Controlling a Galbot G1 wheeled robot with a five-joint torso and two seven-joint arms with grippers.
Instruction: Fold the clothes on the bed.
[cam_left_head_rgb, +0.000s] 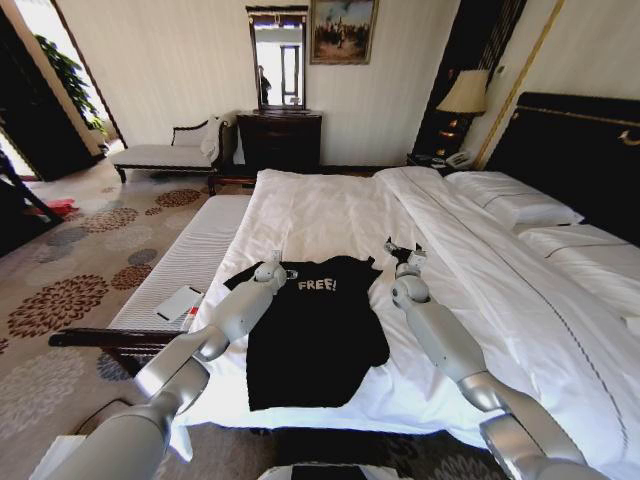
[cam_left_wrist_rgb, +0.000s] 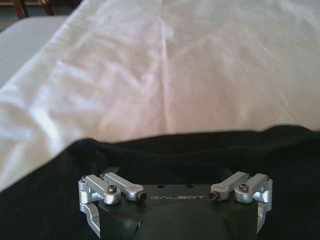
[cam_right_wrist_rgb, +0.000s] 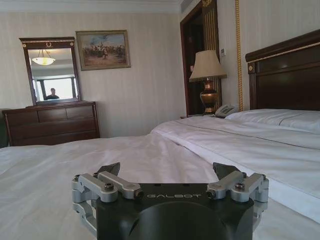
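Black T-shirt (cam_left_head_rgb: 318, 330) lies flat near foot of bed (cam_left_head_rgb: 330, 210) (lettering up). Your left gripper (cam_left_head_rgb: 275, 258) at its left shoulder, fingers spread, empty; right gripper (cam_left_head_rgb: 405, 250) just beside right sleeve, fingers spread, empty.

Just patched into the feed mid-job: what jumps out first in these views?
The black T-shirt with white "FREE!" lettering lies spread flat at the near edge of the white bed, stark against the sheets. The left gripper sits at the shirt's left shoulder, over dark fabric, while the right gripper, open, hovers by the right sleeve above bare sheet. The dark headboard rises on the right.
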